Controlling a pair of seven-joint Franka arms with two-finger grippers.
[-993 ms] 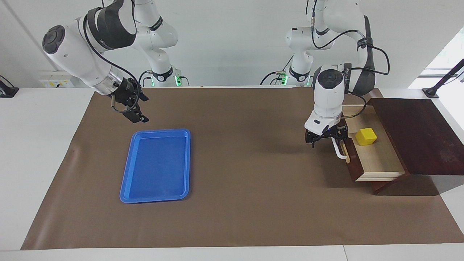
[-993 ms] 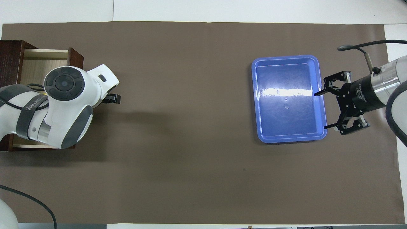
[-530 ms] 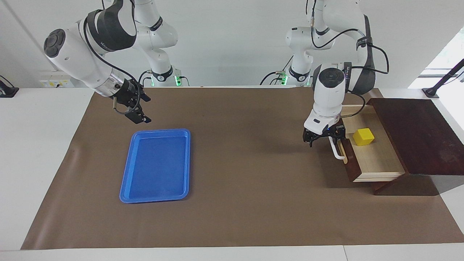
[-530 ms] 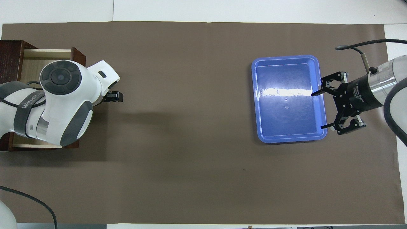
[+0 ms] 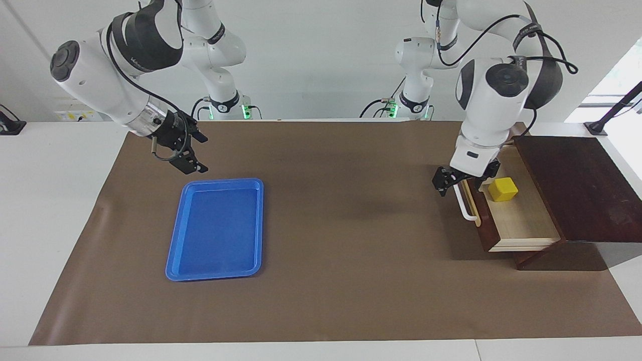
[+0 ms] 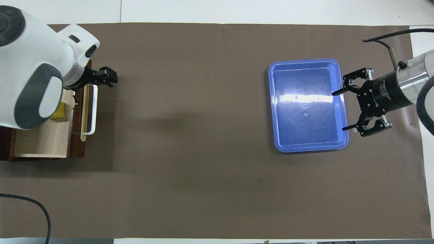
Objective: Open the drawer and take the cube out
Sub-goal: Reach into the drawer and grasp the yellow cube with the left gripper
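Observation:
The drawer (image 5: 524,218) stands pulled out of its dark wooden box (image 5: 577,185) at the left arm's end of the table. Its white bar handle (image 5: 464,205) faces the table's middle. The yellow cube (image 5: 503,189) lies in the drawer's pale interior, toward the end nearer the robots. In the overhead view the drawer (image 6: 40,139) and handle (image 6: 91,112) show, and the cube (image 6: 58,113) is half hidden under the left arm. My left gripper (image 5: 454,180) (image 6: 107,75) hangs above the handle's end farther from the robots, clear of it. My right gripper (image 5: 198,151) (image 6: 339,111) is open and empty, in the air over the blue tray's rim.
A flat blue tray (image 5: 173,250) (image 6: 344,142) lies empty on the brown mat (image 5: 341,240) toward the right arm's end. The left arm's forearm hangs over the drawer's end farther from the robots.
My left gripper has risen off the drawer handle and the left arm has lifted. The drawer slid out a little more before that. The right gripper has barely shifted.

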